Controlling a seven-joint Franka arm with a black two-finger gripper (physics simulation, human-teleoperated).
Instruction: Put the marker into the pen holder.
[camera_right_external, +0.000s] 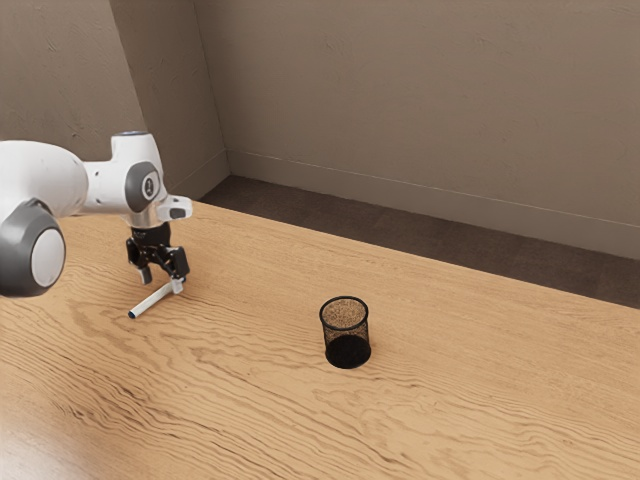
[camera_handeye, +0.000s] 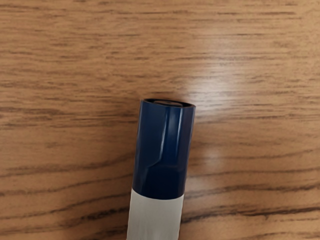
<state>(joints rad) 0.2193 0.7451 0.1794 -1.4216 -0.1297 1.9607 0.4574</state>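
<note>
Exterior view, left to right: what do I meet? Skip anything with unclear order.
Round arm joint → marker → pen holder.

Soft, fairly even light, with pale glare on the wood (camera_handeye: 215, 85) beside the glossy blue cap (camera_handeye: 162, 150).

Free room over table (camera_right_external: 260, 310) between hand (camera_right_external: 163, 281) and pen holder (camera_right_external: 347, 350); holder blocks low pass.

Pen holder (camera_right_external: 347, 352) on table (camera_right_external: 460, 400), marker (camera_right_external: 150, 302) under hand (camera_right_external: 163, 285) at the exterior view's left
</note>
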